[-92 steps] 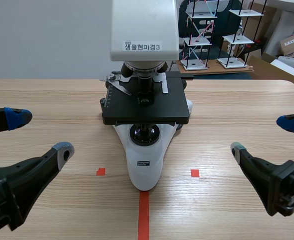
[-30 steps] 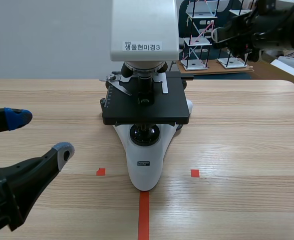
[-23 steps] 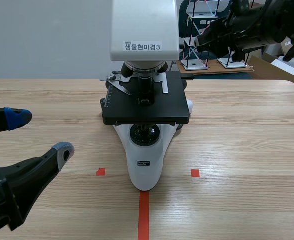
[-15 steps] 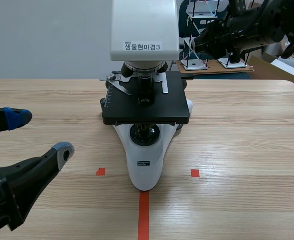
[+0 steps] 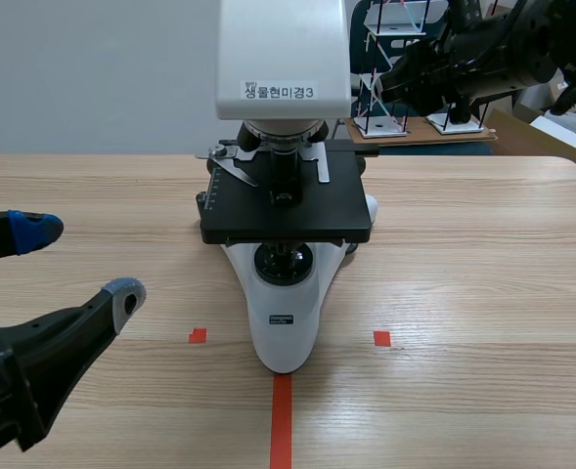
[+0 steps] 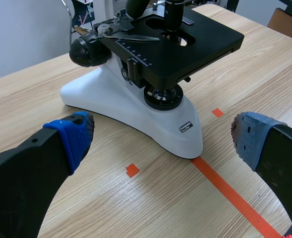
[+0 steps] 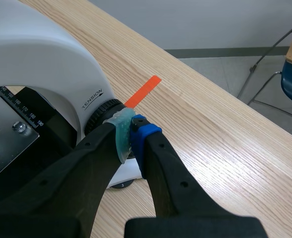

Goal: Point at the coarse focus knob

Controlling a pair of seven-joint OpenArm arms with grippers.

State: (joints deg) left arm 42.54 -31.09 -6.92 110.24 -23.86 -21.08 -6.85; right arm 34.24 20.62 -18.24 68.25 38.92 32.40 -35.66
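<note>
- right gripper: fingers closed, pads pressed together with nothing between them. The tips are right at the coarse focus knob; can't tell if they touch it or stop just short.
- the knob is a black ribbed ring on the side of the microscope, just below the "TENSION" print and beside the stage's scale edge.
- right arm comes in high across the top right of the scene view, and its tip is visible just to the right of the microscope head.
- left gripper: wide open, holding nothing, low over the near-left of the table. A wide stretch of tabletop lies between it and the microscope base.
- the stage overhangs the base on both sides, and wood shows to the right of the base, under the raised arm.
- in the right wrist view the table edge runs past the knob side, with floor beyond. An orange tape strip ends near that edge.
- a tape line runs from the near edge to the nose of the base, with tape squares on either side of it.
</note>
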